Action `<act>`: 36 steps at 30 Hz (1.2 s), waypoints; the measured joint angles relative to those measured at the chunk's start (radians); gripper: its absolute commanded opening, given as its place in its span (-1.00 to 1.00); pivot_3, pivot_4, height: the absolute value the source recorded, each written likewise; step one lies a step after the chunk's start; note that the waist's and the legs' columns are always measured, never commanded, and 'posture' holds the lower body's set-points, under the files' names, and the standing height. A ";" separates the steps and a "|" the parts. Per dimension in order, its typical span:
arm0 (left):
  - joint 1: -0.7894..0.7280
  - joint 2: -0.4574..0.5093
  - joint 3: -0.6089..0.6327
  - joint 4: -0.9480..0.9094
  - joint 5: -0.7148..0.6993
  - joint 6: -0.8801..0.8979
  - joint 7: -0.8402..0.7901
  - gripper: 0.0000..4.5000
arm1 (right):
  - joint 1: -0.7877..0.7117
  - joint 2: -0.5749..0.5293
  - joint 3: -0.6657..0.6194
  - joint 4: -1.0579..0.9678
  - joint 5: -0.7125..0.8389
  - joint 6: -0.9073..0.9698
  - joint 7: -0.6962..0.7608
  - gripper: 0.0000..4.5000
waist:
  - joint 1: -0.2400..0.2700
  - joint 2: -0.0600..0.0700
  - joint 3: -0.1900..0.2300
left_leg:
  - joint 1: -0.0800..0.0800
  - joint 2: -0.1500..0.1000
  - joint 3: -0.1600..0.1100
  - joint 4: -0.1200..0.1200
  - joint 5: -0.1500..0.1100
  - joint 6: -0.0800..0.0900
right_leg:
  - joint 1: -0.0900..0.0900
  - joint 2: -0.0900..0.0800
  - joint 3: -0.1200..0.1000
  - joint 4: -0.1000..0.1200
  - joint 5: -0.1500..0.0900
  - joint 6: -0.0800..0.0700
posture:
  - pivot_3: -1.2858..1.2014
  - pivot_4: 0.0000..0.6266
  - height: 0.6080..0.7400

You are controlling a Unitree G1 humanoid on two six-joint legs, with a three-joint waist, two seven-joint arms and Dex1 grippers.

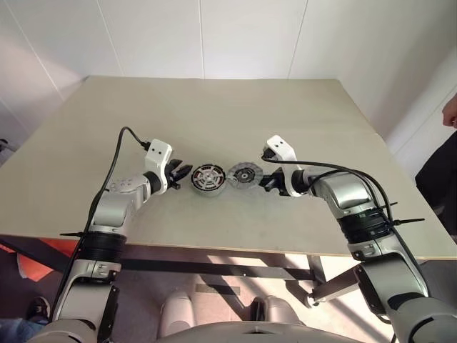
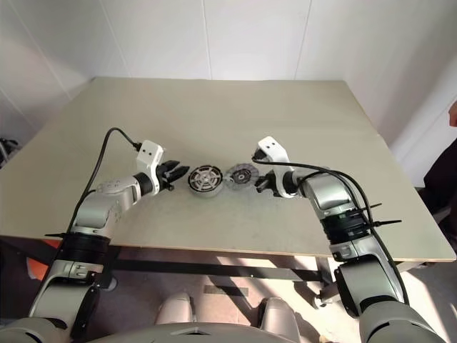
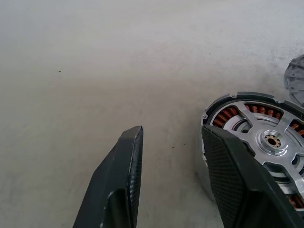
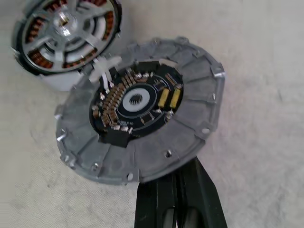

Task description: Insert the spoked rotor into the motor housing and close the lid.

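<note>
The motor housing (image 1: 209, 177) lies on the table, a silver ring with copper coils. The spoked rotor (image 3: 271, 140) sits inside it, its spokes and small hub showing. Right beside the housing is the lid (image 4: 190, 118), a ribbed grey disc with a dark circuit board at its centre. It is tilted, and its far rim reaches the housing's edge. My right gripper (image 4: 173, 185) is shut on the lid's near rim. On the housing's other side my left gripper (image 3: 172, 130) stands open with nothing between its fingers, and one finger (image 3: 232, 180) is close against the housing's rim.
The beige table (image 1: 214, 107) stretches far behind the parts, and its front edge runs just below my arms. A person's arm (image 1: 450, 111) shows at the right, beyond the table's corner.
</note>
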State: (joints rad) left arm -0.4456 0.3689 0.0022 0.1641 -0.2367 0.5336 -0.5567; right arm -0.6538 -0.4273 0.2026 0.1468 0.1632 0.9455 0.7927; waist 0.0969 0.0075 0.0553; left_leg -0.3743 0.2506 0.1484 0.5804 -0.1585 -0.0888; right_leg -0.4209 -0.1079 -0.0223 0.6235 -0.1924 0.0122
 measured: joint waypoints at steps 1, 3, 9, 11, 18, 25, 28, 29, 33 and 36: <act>0.000 0.000 0.000 -0.001 0.000 0.000 0.000 -0.08 | -0.006 0.002 -0.003 -0.006 0.003 0.002 -0.004 -0.99 | 0.001 0.000 0.000 | 0.000 0.000 0.000 0.000 0.000 0.000 | 0.000 0.000 0.000 0.000 0.000 0.000 | 0.03 -1.00 1.00; 0.003 0.003 0.000 -0.001 0.001 0.001 0.000 -0.08 | -0.024 0.019 -0.019 -0.017 0.021 0.027 -0.013 -0.99 | 0.002 0.000 0.000 | 0.000 0.000 0.000 0.000 0.000 0.000 | 0.000 0.000 0.000 0.000 0.000 0.000 | 0.03 -1.00 1.00; 0.003 -0.001 -0.004 -0.001 0.002 0.001 0.000 -0.08 | -0.091 0.055 -0.042 -0.108 0.082 0.101 -0.027 -0.99 | 0.002 0.000 0.000 | 0.000 0.000 0.000 0.000 0.000 0.000 | 0.001 0.000 0.000 0.000 0.000 0.000 | 0.03 -1.00 1.00; 0.003 0.000 -0.003 0.000 0.003 0.001 0.000 -0.08 | -0.100 0.077 -0.055 -0.134 0.118 0.147 -0.031 -0.99 | 0.002 0.000 0.000 | 0.000 0.000 0.000 0.000 0.000 0.000 | 0.000 0.000 0.000 0.000 0.000 0.000 | 0.03 -1.00 1.00; 0.002 0.000 -0.003 0.000 0.006 0.001 0.006 -0.08 | -0.147 0.163 -0.071 -0.153 0.169 0.193 -0.080 -0.99 | 0.002 0.000 0.000 | 0.001 0.000 0.000 -0.001 0.001 -0.001 | 0.001 0.000 0.000 0.000 0.000 0.000 | 0.03 -1.00 1.00; 0.003 0.013 0.008 -0.001 0.006 0.002 0.019 -0.08 | -0.123 0.262 -0.040 -0.066 0.169 0.181 -0.146 -0.99 | 0.002 0.000 0.000 | 0.000 0.000 0.000 -0.001 0.001 -0.001 | 0.000 0.000 0.000 -0.001 0.000 0.000 | 0.03 -1.00 1.00; 0.005 0.023 0.023 -0.003 0.006 0.002 0.021 -0.08 | -0.119 0.276 -0.033 0.005 0.162 0.154 -0.163 -0.99 | 0.002 0.000 0.000 | 0.000 0.000 0.000 -0.001 0.001 -0.001 | 0.000 0.000 0.000 0.000 0.000 0.000 | 0.03 -1.00 1.00; 0.008 0.024 0.028 -0.004 0.006 0.003 0.021 -0.08 | -0.119 0.281 -0.033 0.028 0.157 0.142 -0.167 -0.99 | 0.002 0.000 0.000 | 0.000 0.000 0.000 -0.001 0.001 -0.001 | 0.000 0.000 0.000 0.000 0.000 0.000 | 0.03 -1.00 1.00; 0.010 0.024 0.031 -0.011 0.006 0.011 0.026 -0.08 | -0.118 0.311 -0.033 0.139 0.140 0.083 -0.189 -0.99 | 0.001 0.000 0.000 | 0.000 0.000 0.000 -0.001 0.001 -0.002 | 0.000 0.000 0.000 0.000 0.000 0.000 | 0.03 -1.00 1.00; 0.010 0.023 0.031 -0.012 0.006 0.012 0.026 -0.08 | -0.118 0.335 -0.032 0.164 0.135 0.052 -0.190 -0.99 | 0.000 0.000 0.000 | 0.001 0.000 0.000 -0.002 0.001 -0.002 | 0.001 0.000 0.000 0.000 0.000 0.000 | 0.03 -1.00 1.00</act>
State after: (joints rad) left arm -0.4354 0.3922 0.0328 0.1523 -0.2304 0.5459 -0.5303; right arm -0.7713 -0.0921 0.1710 0.3105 0.2986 0.9980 0.6031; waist 0.0967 0.0074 0.0551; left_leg -0.3734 0.2506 0.1482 0.5788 -0.1577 -0.0905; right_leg -0.4203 -0.1079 -0.0225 0.6232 -0.1925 0.0124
